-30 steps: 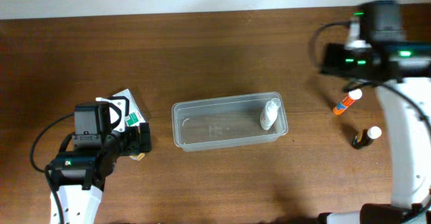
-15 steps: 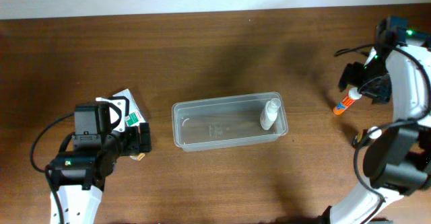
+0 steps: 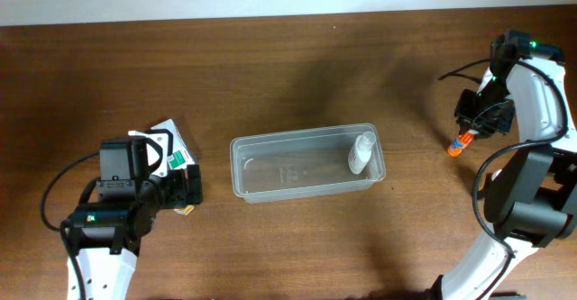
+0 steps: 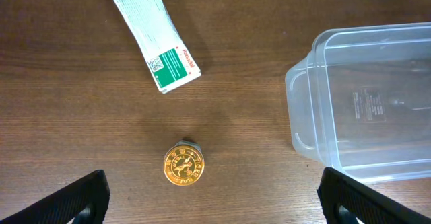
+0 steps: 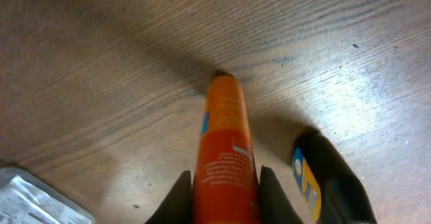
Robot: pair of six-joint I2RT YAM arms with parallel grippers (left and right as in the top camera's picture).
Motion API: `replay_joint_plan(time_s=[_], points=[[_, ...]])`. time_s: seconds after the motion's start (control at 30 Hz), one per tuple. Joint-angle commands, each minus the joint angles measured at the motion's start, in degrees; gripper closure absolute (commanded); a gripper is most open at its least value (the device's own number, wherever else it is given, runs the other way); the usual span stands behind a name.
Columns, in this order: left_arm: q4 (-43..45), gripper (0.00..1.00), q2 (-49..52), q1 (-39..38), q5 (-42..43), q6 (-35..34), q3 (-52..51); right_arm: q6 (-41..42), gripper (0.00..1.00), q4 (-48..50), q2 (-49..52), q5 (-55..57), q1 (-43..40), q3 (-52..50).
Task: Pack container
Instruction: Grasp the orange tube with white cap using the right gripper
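Observation:
The container [image 3: 270,169], a clear plastic tub, lies mid-table; its corner shows in the left wrist view [image 4: 367,109]. A small white bottle [image 3: 361,152] stands inside its right end. At the far right my right gripper [image 3: 475,122] is down on an orange tube [image 3: 460,142] standing on the table. In the right wrist view the tube [image 5: 224,136] sits squeezed between both fingers of that gripper [image 5: 225,187]. My left gripper [image 4: 215,198] is open above a gold-lidded jar [image 4: 183,165], not touching it.
A white and green packet [image 4: 156,35] lies left of the container, also seen from overhead [image 3: 171,151]. A dark bottle with a blue-yellow label [image 5: 323,180] lies just right of the orange tube. A corner of the container shows at the lower left of the right wrist view.
The right arm swung round and came down onto the orange tube, and its jaws closed on it. The left arm and the container have not moved.

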Motion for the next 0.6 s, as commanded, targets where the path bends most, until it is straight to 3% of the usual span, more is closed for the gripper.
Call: replay_joint_plan(time_s=[0.0, 0.3, 0.57], points=[[-0.1, 0.01, 0.1, -0.2, 0.0, 1.3, 1.2, -0.2, 0.88, -0.7, -1.5, -0.4, 0.0, 0.0], [-0.1, 0.01, 0.1, -0.2, 0.0, 1.3, 1.2, -3.3, 0.89, -6.1, -15.9, -2.8, 4.2, 0.5], [-0.1, 0.01, 0.1, -0.2, 0.0, 1.3, 1.2, -4.2, 0.88, -13.9, -34.5, -3.7, 19.4, 0.4]])
